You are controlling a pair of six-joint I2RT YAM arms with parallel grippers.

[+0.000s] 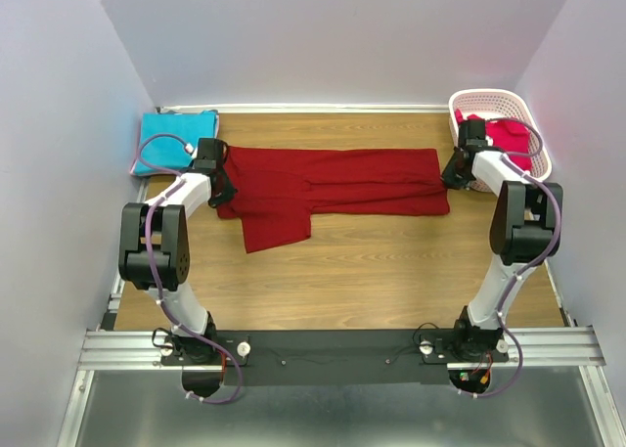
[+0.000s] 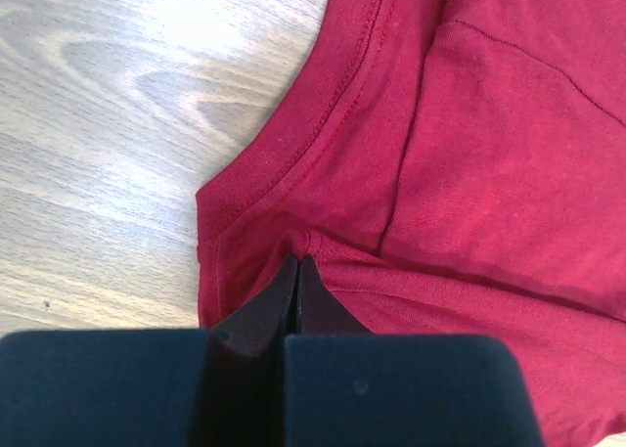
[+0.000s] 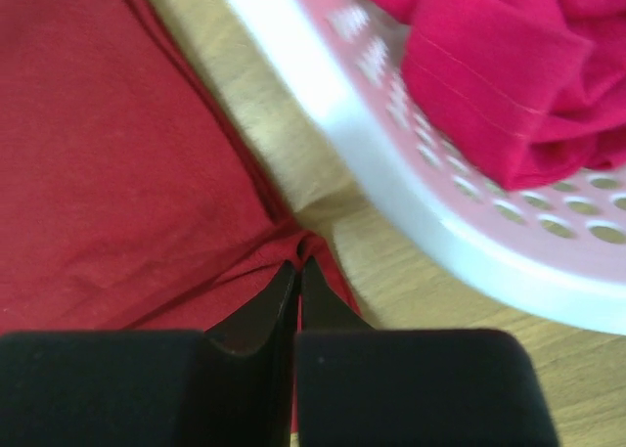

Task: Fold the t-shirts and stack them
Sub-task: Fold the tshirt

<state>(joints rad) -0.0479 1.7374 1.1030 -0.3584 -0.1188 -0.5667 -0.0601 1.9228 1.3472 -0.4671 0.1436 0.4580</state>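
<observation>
here the dark red t-shirt (image 1: 337, 181) lies flat across the upper middle of the wooden table (image 1: 372, 271). it is folded lengthwise into a long band, with one flap of cloth reaching down toward the lower left of the band. the left gripper (image 2: 298, 263) sits at the shirt's left end, its fingers clenched together on a small pucker of cloth just beside the curved neckline seam. the right gripper (image 3: 298, 266) is at the shirt's right end, its fingers likewise pinched tight on a bunched corner of the red cloth, just beside the wall of the white latticed basket (image 3: 391, 163). the pinkish-red t-shirt (image 3: 509, 66) lies crumpled inside that basket, in the upper right corner of the overhead view. the turquoise t-shirt (image 1: 174, 139) rests folded in the upper left corner of that view, just left of the left gripper.
</observation>
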